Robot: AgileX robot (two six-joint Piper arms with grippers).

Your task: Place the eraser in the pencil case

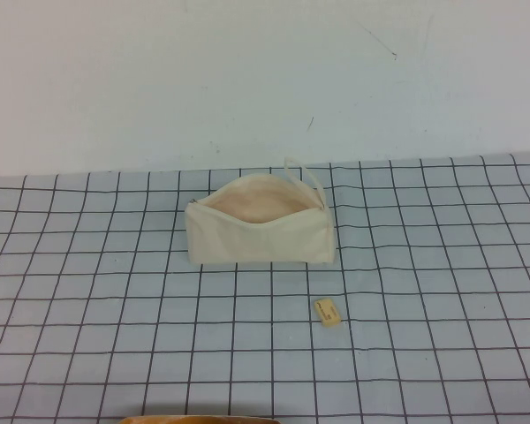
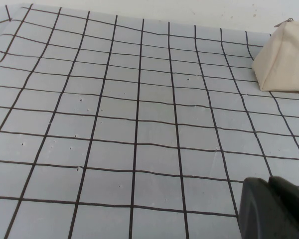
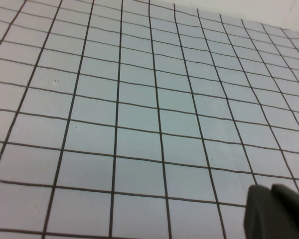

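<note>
The pencil case (image 1: pixel 259 240) is a cream pouch standing open on the checked cloth, its pinkish lining showing and its cord loop (image 1: pixel 306 173) at the far right end. The eraser (image 1: pixel 327 312) is a tiny tan block lying on the cloth a little in front of the pouch's right end. Neither arm shows in the high view. My left gripper (image 2: pixel 269 182) is shut and empty, low over bare cloth, with the pouch (image 2: pixel 284 57) far off to one side. My right gripper (image 3: pixel 271 188) is shut and empty over bare cloth; neither pouch nor eraser shows in its view.
A blue-grey cloth with a dark grid (image 1: pixel 88 291) covers the table up to a white wall (image 1: pixel 247 79) behind. A thin brown curved edge (image 1: pixel 199 419) shows at the near edge of the high view.
</note>
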